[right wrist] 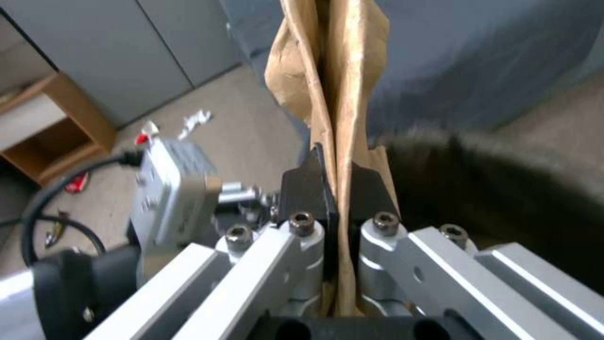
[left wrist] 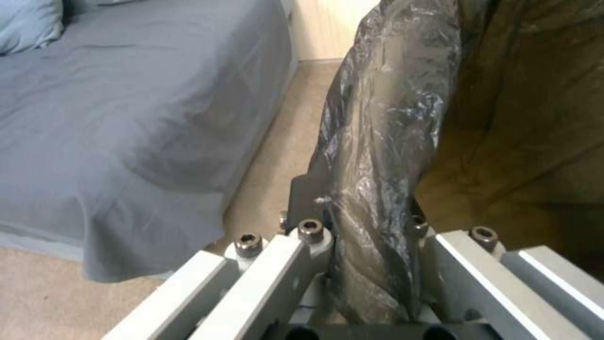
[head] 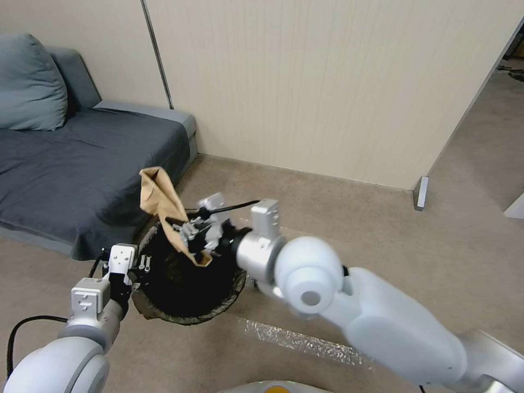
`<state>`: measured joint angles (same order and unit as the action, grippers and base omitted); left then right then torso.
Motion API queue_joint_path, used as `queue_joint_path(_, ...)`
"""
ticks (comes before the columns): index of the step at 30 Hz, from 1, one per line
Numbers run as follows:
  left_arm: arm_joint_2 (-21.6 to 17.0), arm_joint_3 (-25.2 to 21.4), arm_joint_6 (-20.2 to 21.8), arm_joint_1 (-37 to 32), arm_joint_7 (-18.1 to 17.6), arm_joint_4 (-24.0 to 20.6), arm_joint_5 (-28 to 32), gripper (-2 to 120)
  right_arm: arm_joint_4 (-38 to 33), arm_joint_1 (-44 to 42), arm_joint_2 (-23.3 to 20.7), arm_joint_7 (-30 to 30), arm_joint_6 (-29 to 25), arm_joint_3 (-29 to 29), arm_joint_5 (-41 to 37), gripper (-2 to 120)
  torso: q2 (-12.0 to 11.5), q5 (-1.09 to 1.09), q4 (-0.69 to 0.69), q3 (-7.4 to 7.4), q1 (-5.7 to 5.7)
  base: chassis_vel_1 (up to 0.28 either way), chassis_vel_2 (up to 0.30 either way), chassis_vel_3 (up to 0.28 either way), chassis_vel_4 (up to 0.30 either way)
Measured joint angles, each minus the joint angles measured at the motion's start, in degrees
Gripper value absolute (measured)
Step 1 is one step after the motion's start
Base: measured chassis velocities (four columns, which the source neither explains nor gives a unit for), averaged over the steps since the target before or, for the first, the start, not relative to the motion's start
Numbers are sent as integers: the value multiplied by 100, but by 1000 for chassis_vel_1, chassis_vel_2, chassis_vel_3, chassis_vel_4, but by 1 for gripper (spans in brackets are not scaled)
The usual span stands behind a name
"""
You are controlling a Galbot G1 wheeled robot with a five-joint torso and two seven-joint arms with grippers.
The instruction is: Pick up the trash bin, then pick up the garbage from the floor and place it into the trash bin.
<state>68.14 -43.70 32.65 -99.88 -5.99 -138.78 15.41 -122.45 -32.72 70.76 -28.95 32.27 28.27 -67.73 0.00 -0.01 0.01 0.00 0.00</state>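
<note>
At the centre of the head view, the right gripper was clamped on a crumpled brown paper bag that stood tilted above the trash bin, whose dark liner spread over its rim. At lower left of that frame, the left gripper pinched the bin's rim. A grey sofa filled the upper left.

In the left wrist view, the fingers gripped the glossy liner at centre.

In the right wrist view, black pads squeezed the creased bag at centre; litter lay on the floor, upper left.
</note>
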Motion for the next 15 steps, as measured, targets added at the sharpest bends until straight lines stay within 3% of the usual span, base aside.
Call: queue_joint_path(15, 42, -3, 10, -8, 0, -15, -3, 3, 88, -133, -91, -217, 175, 109, 435, 0, 0, 1, -1, 0, 0, 0, 0, 0, 0)
